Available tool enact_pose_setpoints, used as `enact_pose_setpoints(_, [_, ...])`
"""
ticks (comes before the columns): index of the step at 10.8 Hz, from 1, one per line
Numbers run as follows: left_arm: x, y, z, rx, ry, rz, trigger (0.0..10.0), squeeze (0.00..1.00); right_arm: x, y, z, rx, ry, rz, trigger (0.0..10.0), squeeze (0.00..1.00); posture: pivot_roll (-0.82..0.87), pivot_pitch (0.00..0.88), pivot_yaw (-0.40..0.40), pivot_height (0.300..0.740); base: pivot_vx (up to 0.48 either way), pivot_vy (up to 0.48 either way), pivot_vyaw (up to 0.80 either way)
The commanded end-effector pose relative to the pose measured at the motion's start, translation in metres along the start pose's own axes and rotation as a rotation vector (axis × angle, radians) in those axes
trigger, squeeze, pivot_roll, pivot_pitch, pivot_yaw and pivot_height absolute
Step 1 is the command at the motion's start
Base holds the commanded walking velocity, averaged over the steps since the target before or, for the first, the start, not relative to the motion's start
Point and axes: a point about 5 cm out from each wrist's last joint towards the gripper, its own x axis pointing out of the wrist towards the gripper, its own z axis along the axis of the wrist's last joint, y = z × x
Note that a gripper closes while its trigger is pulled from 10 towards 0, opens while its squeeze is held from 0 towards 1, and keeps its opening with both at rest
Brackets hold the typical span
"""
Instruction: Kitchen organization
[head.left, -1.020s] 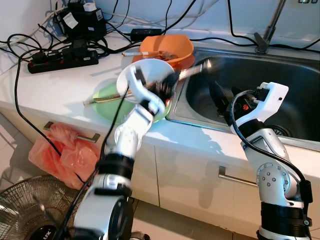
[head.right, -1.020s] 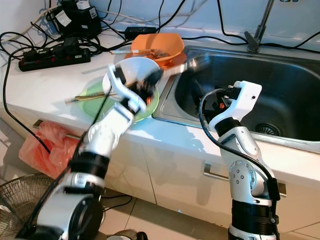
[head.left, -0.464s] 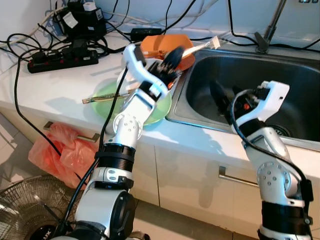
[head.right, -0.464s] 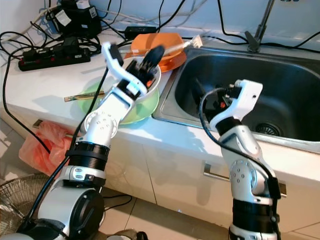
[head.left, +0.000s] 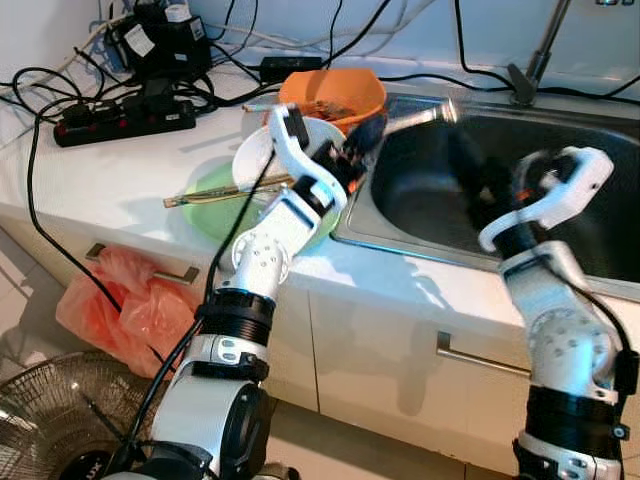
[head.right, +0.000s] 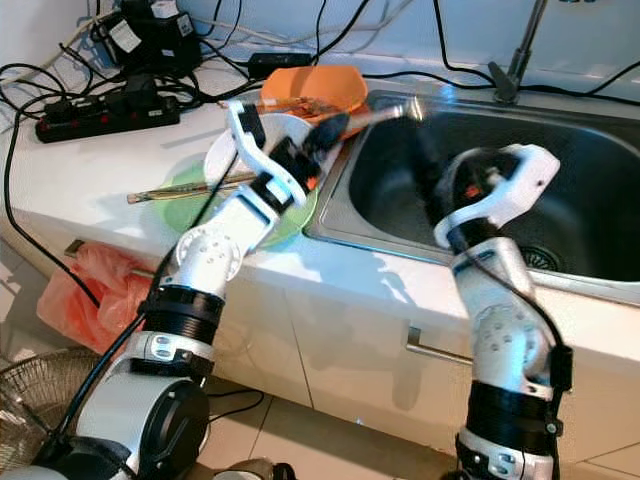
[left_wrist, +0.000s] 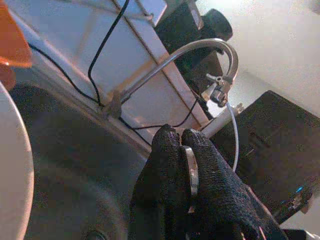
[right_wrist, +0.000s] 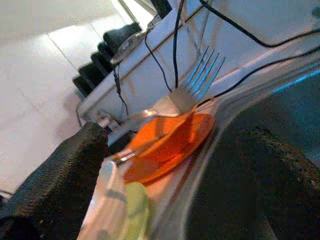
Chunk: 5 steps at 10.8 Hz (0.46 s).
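My left gripper (head.left: 365, 130) is shut on the handle of a metal fork (head.left: 425, 115). It holds the fork level at the sink's left rim, tines over the basin (head.left: 570, 140). In the left wrist view the black fingers (left_wrist: 170, 165) pinch the thin handle (left_wrist: 190, 170). My right gripper (head.left: 480, 178) hangs open over the basin, blurred, just right of the fork. Its wrist view has the tines (right_wrist: 200, 70) ahead between its spread fingers (right_wrist: 65, 170). Behind my left arm, a white bowl (head.left: 262, 158) rests on a green plate (head.left: 212, 200) with chopsticks (head.left: 205, 195) across it.
An orange bowl (head.left: 335, 92) holding utensils stands at the back, by the sink's corner. A faucet (head.left: 535, 55) rises behind the basin. A power strip (head.left: 120, 118) and tangled cables lie at the back left. Below the counter are a red bag (head.left: 125, 300) and a fan (head.left: 55, 420).
My left gripper has swung the fork down and right, from over the orange bowl to the sink's edge. My right arm has risen and moved right.
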Motion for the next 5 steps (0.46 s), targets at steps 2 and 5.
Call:
enact_pose_setpoints(2, [0.0225, -0.0321, -0.048, -0.204, 0.043, -0.113, 0.0, 0.0, 0.0033, 0.0053, 0.0029, 0.107, -0.006, 0.023, 10.0, 0.0, 0.03, 0.045, 0.084, 0.74, 0.0, 0.0, 0.0])
enact_pose_setpoints(5, [0.0249, -0.0373, -0.0521, -0.278, 0.056, -0.142, 0.0, 0.0, 0.0086, 0.0098, -0.0039, 0.173, 0.022, 0.036, 10.0, 0.0, 0.04, 0.045, 0.083, 0.74, 0.0, 0.0, 0.0])
